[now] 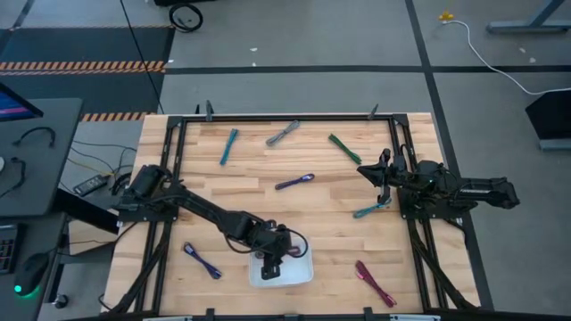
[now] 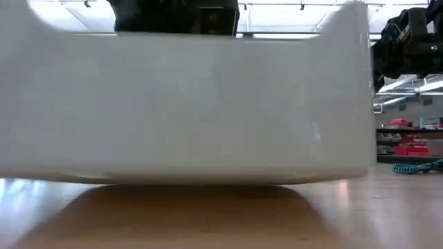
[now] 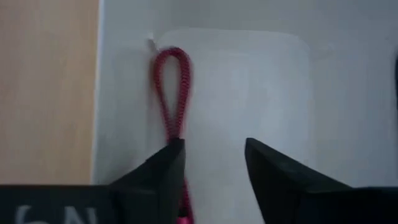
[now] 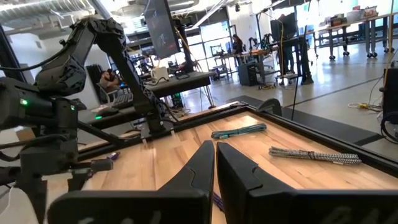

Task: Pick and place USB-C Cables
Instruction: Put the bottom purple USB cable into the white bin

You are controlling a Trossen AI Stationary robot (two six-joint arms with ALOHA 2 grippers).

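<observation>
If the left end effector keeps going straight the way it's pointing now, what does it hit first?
The left end effector points down into the white tray, fingers open. Straight ahead it would probably meet the tray's floor first, with the magenta cable just beside one finger; depth is hard to judge.

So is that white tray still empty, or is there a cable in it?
Not empty. The left wrist view shows a red cable lying inside the white tray, beside the left gripper, its jaws open.

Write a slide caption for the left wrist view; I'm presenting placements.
Left gripper, fingers open, over the white tray where a red cable lies.
</observation>
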